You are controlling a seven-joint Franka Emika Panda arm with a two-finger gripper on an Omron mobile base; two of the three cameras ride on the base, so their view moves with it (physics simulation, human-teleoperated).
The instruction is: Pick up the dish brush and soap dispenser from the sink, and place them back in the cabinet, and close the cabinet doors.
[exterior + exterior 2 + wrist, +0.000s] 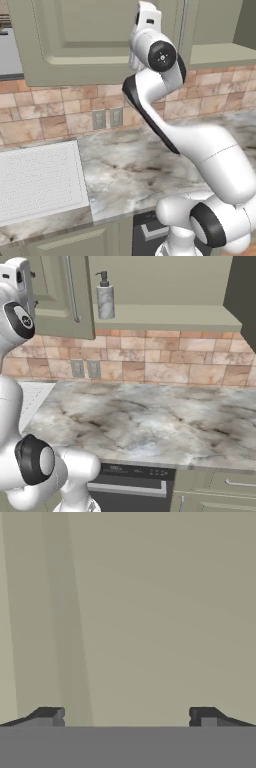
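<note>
Hand view shows you the gripper with its two dark fingertips set wide apart and nothing between them; beyond them lies a plain olive-green surface, close up. In the right base view you find the soap dispenser standing upright on the cabinet shelf, just right of the open left door with its silver bar handle. The arm reaches up in front of that door in the left base view, its hand against the green panel. You see the white ribbed drainboard of the sink at the left on the marble counter. The brush cannot be made out.
</note>
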